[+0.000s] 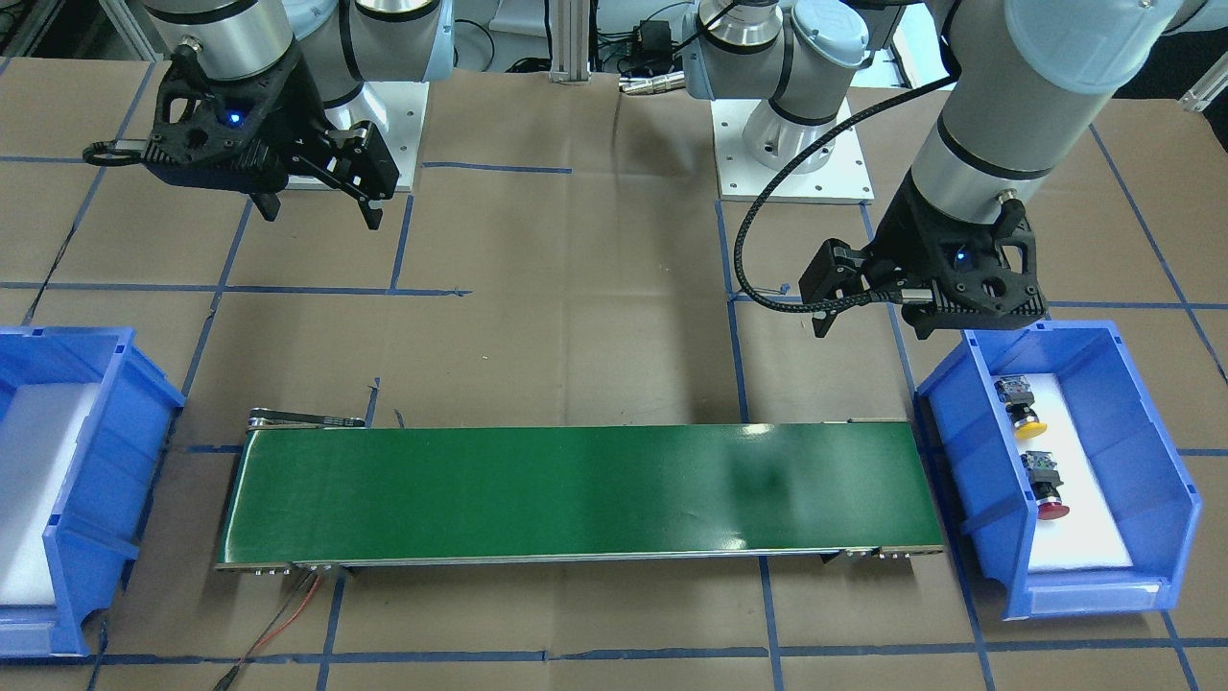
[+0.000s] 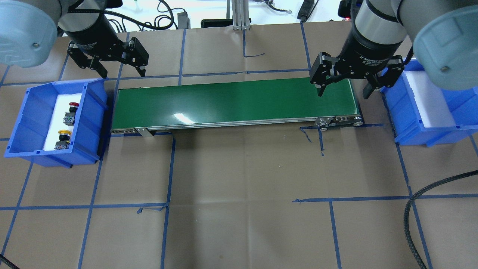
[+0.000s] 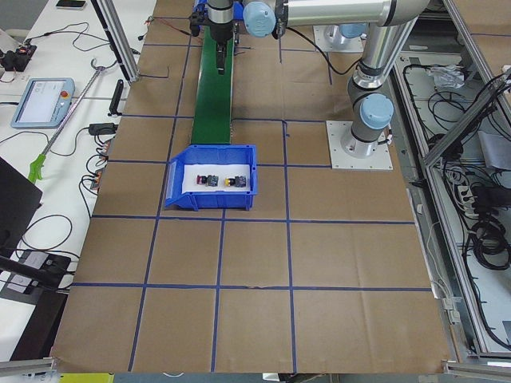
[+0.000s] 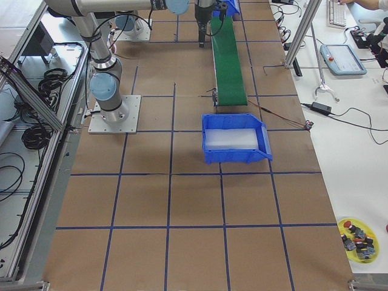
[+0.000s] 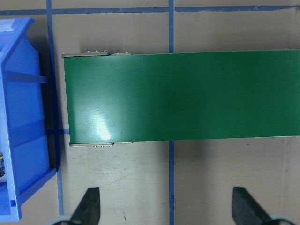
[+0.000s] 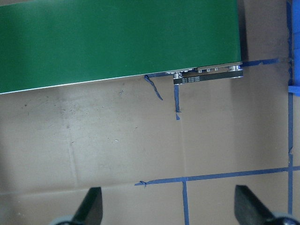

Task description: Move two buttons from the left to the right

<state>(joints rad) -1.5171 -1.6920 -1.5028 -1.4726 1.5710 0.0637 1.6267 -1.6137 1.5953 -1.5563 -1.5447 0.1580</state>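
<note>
The yellow button [image 2: 62, 136] and the red button [image 2: 71, 108] lie on white padding in the blue bin [image 2: 22, 123] at the robot's left end of the table. They also show in the front view: yellow [image 1: 1025, 408], red [image 1: 1048, 489]. My left gripper [image 2: 122, 73] is open and empty, hovering above the table behind the green conveyor belt's [image 2: 231, 101] left end, beside the bin. My right gripper [image 2: 343, 91] is open and empty above the table behind the belt's right end. The wrist views show wide-spread fingertips [image 5: 89, 206] [image 6: 91, 206] with nothing between them.
A second blue bin [image 2: 429, 130] with white padding and nothing in it stands at the belt's right end. Blue tape lines grid the brown table. A yellow dish [image 4: 357, 237] with spare parts sits on a side bench. A braided cable [image 2: 414, 209] hangs at the near right.
</note>
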